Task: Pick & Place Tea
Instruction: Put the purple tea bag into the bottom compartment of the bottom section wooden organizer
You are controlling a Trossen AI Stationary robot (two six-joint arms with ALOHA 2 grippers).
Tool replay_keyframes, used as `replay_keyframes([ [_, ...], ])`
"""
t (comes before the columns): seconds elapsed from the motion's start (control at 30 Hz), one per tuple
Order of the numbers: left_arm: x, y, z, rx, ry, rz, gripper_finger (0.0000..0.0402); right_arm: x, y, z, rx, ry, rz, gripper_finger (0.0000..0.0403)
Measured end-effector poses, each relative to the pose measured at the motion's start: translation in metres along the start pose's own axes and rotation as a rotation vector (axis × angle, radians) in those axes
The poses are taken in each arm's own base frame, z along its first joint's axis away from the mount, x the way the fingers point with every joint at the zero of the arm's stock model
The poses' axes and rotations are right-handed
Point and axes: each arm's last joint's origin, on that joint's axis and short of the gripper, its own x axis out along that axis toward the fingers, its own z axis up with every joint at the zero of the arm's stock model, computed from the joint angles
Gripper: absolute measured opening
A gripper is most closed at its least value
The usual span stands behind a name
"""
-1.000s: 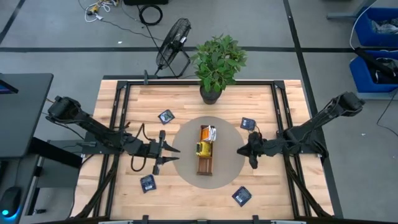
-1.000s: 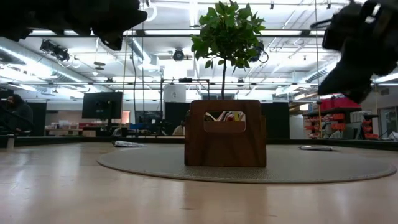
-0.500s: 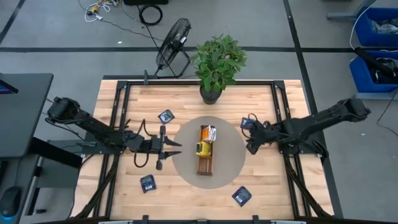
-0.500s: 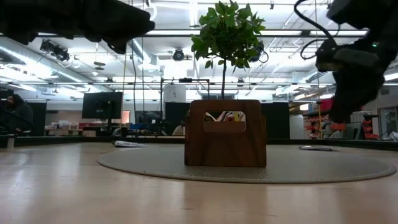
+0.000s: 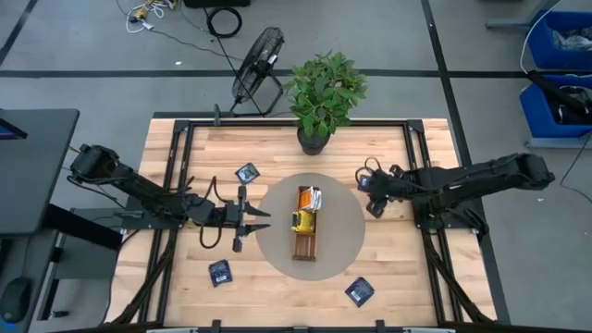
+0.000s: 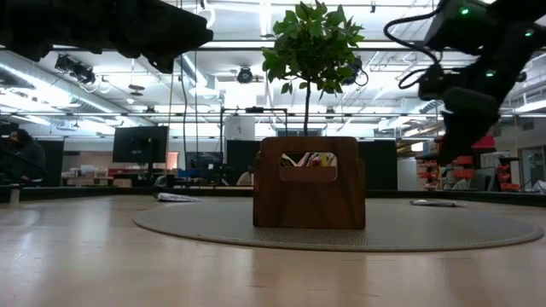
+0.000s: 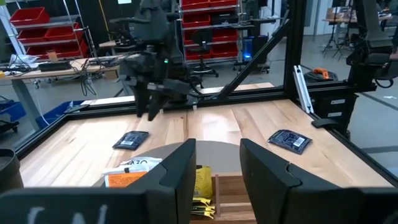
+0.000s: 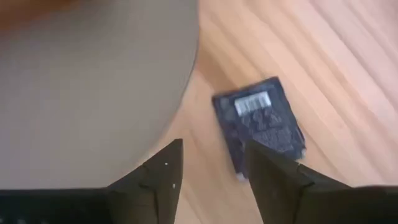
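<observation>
**Right claw over a navy sachet, nothing lifted yet**

Hovering: right gripper [image 8: 208, 168] spread partway, holding nothing, directly above a dark navy sachet [image 8: 259, 125] lying flat on bare wood just off the grey mat [image 8: 93, 81]. Waiting at the mat's opposite edge: left gripper [image 5: 242, 220], parted, empty. Already in the wooden tray [image 5: 305, 248], well away from the right claw: a few orange and yellow sachets [image 5: 306, 209] (count unclear). Left to collect, by the look of it: four navy sachets on the table, this one included. Task partly done at best.
</observation>
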Motion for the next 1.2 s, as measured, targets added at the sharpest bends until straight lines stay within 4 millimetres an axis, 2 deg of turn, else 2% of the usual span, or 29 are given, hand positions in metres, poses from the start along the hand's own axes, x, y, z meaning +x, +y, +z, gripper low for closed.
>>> replay_keyframes([
  [0.1, 0.000, 0.000, 0.000, 0.003, 0.000, 0.000, 0.0128, 0.007, -0.001, 0.005, 0.004, 0.001, -0.005, 0.0185],
  [0.37, 0.000, -0.001, 0.000, 0.008, 0.001, -0.019, 0.0128, 0.036, -0.007, 0.003, -0.050, 0.163, -0.132, 0.0211],
  [0.57, 0.000, -0.003, -0.002, 0.016, 0.013, -0.067, 0.0128, 0.056, -0.010, 0.001, -0.106, 0.256, -0.176, 0.0213],
  [0.8, 0.000, -0.002, -0.003, 0.014, 0.024, -0.067, 0.0128, 0.063, -0.015, 0.004, -0.115, 0.296, -0.146, 0.0209],
  [1.0, 0.000, -0.002, -0.003, 0.014, 0.024, -0.067, 0.0128, 0.065, -0.022, 0.007, -0.065, 0.314, -0.114, 0.0169],
  [1.2, 0.000, -0.002, -0.003, 0.012, 0.024, -0.066, 0.0128, 0.067, -0.025, 0.009, -0.027, 0.325, -0.040, 0.0083],
])
